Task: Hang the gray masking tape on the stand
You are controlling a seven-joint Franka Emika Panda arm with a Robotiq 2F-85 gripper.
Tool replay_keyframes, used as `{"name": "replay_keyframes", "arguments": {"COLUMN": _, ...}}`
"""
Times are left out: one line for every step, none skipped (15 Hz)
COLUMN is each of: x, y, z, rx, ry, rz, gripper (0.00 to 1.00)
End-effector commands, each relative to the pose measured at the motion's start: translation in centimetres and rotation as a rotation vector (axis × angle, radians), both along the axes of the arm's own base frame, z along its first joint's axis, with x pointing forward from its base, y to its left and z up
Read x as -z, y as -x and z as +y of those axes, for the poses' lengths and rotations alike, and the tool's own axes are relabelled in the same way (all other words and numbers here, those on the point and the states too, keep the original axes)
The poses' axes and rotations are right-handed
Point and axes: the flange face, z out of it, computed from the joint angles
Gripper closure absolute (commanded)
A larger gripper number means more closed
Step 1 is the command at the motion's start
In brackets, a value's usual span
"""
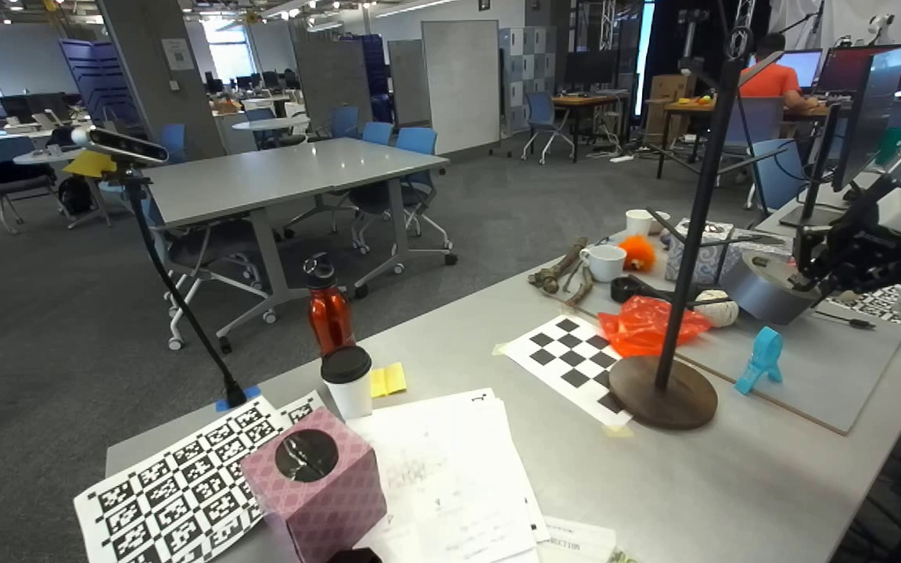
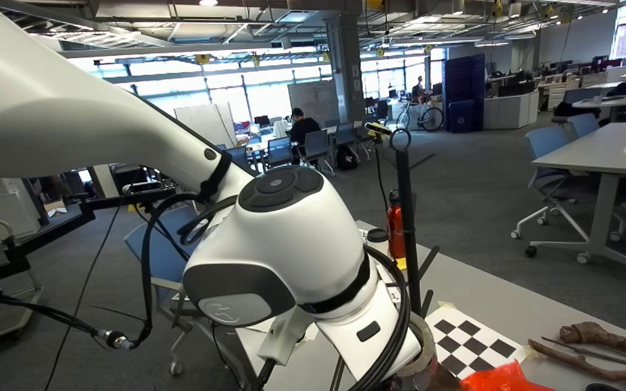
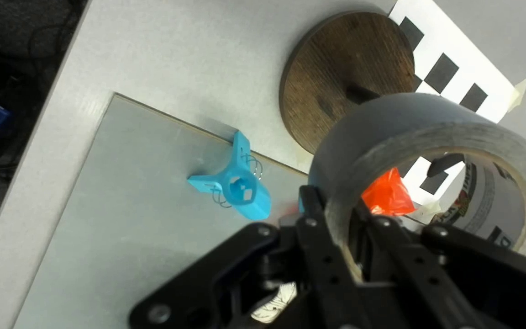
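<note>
The gray masking tape (image 3: 359, 137) is held in the air by my gripper (image 3: 336, 205), which is shut on its ring wall, one finger outside and one inside the hole. In an exterior view the tape (image 1: 767, 295) hangs tilted from the gripper (image 1: 806, 274), right of the stand (image 1: 689, 258). The stand is a dark pole with several thin side pegs on a round brown base. The base (image 3: 331, 77) also shows in the wrist view, partly behind the tape. A dark rod end shows through the tape's hole; I cannot tell whether it enters the ring. The arm hides my gripper in an exterior view, where the pole (image 2: 408, 228) shows.
A blue clip (image 1: 763, 360) stands on a grey board (image 1: 834, 383). Red plastic (image 1: 646, 324) and a checkerboard sheet (image 1: 564, 356) lie by the stand's base. A white mug (image 1: 605, 263), sticks (image 1: 560, 270) and a patterned box (image 1: 697, 254) are farther back.
</note>
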Motion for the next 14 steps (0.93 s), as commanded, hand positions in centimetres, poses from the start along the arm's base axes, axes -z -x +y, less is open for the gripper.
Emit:
{"name": "replay_keyframes", "arguments": {"x": -0.1, "y": -1.4, "z": -0.2, "rx": -0.008, "ry": -0.02, "rz": -0.015, "gripper": 0.96}}
{"name": "replay_keyframes", "arguments": {"x": 0.1, "y": -1.6, "z": -0.2, "rx": -0.006, "ry": -0.023, "rz": -0.015, "gripper": 0.96}}
{"name": "replay_keyframes", "arguments": {"x": 0.2, "y": -1.8, "z": -0.1, "rx": -0.005, "ry": -0.026, "rz": -0.014, "gripper": 0.96}}
{"name": "replay_keyframes", "arguments": {"x": 0.4, "y": -2.0, "z": 0.0, "rx": -0.006, "ry": -0.028, "rz": -0.012, "gripper": 0.96}}
{"name": "replay_keyframes", "arguments": {"x": 0.6, "y": -2.2, "z": 0.1, "rx": -0.007, "ry": -0.03, "rz": -0.01, "gripper": 0.96}}
{"name": "replay_keyframes", "arguments": {"x": 0.8, "y": -2.4, "z": 0.2, "rx": -0.009, "ry": -0.032, "rz": -0.008, "gripper": 0.96}}
{"name": "replay_keyframes", "arguments": {"x": 0.9, "y": -2.5, "z": 0.3, "rx": -0.01, "ry": -0.034, "rz": -0.007, "gripper": 0.96}}
{"name": "replay_keyframes", "arguments": {"x": 1.1, "y": -2.7, "z": 0.4, "rx": -0.013, "ry": -0.034, "rz": -0.003, "gripper": 0.96}}
{"name": "replay_keyframes", "arguments": {"x": 1.2, "y": -2.8, "z": 0.5, "rx": -0.016, "ry": -0.034, "rz": -0.001, "gripper": 0.96}}
{"name": "replay_keyframes", "arguments": {"x": 1.3, "y": -2.9, "z": 0.5, "rx": -0.018, "ry": -0.033, "rz": 0.002, "gripper": 0.96}}
{"name": "replay_keyframes", "arguments": {"x": 1.4, "y": -3.0, "z": 0.6, "rx": -0.02, "ry": -0.033, "rz": 0.005, "gripper": 0.96}}
{"name": "replay_keyframes", "arguments": {"x": 1.6, "y": -3.1, "z": 0.6, "rx": -0.022, "ry": -0.032, "rz": 0.01, "gripper": 0.96}}
{"name": "replay_keyframes", "arguments": {"x": 1.6, "y": -3.1, "z": 0.6, "rx": -0.025, "ry": -0.031, "rz": 0.013, "gripper": 0.74}}
{"name": "replay_keyframes", "arguments": {"x": 1.7, "y": -3.2, "z": 0.6, "rx": -0.027, "ry": -0.029, "rz": 0.016, "gripper": 0.57}}
